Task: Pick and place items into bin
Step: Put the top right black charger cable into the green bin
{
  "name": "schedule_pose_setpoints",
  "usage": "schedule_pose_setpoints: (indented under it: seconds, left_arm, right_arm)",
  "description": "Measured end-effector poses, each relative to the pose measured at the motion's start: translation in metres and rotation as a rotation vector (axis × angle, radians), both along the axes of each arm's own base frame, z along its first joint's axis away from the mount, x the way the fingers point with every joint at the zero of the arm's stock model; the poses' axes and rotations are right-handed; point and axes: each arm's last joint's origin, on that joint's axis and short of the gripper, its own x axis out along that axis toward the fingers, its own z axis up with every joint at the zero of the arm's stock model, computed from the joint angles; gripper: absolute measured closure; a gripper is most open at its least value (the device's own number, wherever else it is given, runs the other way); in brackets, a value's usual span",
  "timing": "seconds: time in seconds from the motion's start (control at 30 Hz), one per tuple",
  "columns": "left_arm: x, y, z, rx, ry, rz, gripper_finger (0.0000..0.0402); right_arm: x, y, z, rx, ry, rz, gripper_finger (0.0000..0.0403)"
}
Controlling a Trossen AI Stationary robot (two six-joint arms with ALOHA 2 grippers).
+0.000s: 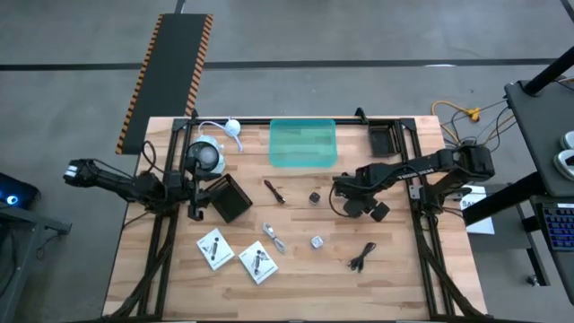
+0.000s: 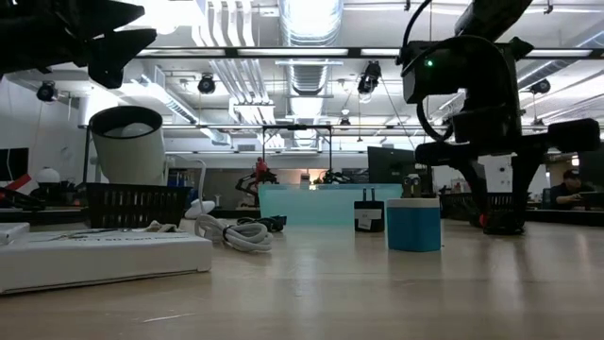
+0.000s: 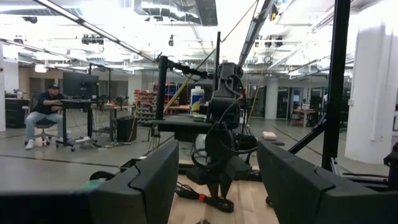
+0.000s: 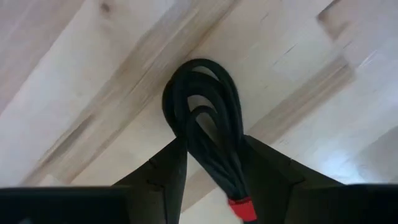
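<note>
My right gripper (image 1: 348, 199) (image 4: 208, 168) stands over the middle right of the table and is part open around a coiled black cable (image 4: 205, 106) with a red tie. My left gripper (image 1: 215, 183) (image 3: 217, 180) is open at the table's left, held level and pointing toward the right arm. The teal-green bin (image 1: 303, 144) (image 2: 311, 203) sits at the far middle. Loose on the wood lie a dark stick (image 1: 273, 191), a small dark cube (image 1: 316, 197), two silvery bits (image 1: 317, 241) (image 1: 275, 236), another black cable (image 1: 362, 257) and two white packets (image 1: 215, 248) (image 1: 257, 263). My right gripper has the coiled black cable between its two open fingers, across the gathered strands just above the red tie (image 4: 241, 208). The fingers come from above, pointing down. The loop end (image 4: 199, 74) lies on the wood.
A white round device (image 1: 204, 157) with its cord stands far left beside the left arm. A flat black tray (image 1: 384, 139) lies right of the bin. In the low view a small blue cube (image 2: 413, 224) and a white packet (image 2: 94, 255) sit near. Bare wood lies along the near edge.
</note>
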Motion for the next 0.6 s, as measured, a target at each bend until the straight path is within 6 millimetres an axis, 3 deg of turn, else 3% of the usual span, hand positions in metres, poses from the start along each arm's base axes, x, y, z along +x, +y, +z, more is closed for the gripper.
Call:
schedule_pose_setpoints:
  seconds: [0.4,0.6]
  left_arm:
    - [0.002,-0.001,-0.002,0.003,0.018,-0.001,0.0199]
    - [0.002,-0.001,-0.002,0.003,0.019,0.0,0.0199]
  right_arm:
    - [-0.005,0.0,-0.013,-0.003,-0.033,0.07,0.0272]
    - [-0.005,0.0,-0.015,0.0,-0.036,0.018,0.032]
